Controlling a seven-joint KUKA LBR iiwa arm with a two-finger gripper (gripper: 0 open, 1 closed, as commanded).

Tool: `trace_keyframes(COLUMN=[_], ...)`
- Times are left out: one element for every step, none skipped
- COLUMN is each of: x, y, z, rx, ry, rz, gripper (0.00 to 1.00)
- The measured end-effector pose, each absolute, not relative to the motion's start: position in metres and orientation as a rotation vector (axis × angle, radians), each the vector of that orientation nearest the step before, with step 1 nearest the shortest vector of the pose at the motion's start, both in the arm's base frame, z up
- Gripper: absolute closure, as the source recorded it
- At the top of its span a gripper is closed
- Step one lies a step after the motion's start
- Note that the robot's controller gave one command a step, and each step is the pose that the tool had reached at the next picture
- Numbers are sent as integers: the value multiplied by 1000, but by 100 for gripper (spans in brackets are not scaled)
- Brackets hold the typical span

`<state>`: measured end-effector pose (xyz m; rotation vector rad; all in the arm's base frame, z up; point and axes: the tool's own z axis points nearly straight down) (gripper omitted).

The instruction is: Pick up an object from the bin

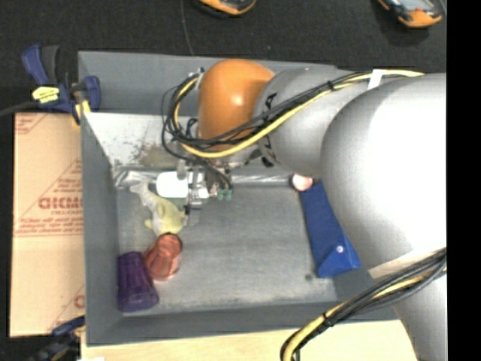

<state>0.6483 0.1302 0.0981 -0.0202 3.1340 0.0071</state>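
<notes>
Grey metal bin (248, 254) is sitting on a dark surface. Gripper (198, 195) is hanging low in the bin's upper-left part, under the orange wrist cover (229, 100), just beside a white rounded piece (170, 185) and above a pale yellow lump (167, 218). Open or closed: cannot tell. Orange-pink cup (165, 256) and purple cup (135, 280) are lying touching at lower left. Blue wedge (328, 232) is lying along the right side, well apart.

Seven o'clock, two cups: purple cup (135, 280), orange cup (165, 256). One blue wedge (327, 232) at three, one pink bit (302, 181), one yellowish lump (167, 216).
</notes>
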Motion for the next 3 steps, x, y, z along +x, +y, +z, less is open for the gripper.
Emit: trace_keyframes(x=[651,614,624], y=[142,189,172], z=[93,101,75], rx=[39,235,596], ry=[3134,3128,3073], rz=[8,13,13], gripper=[0,0,0])
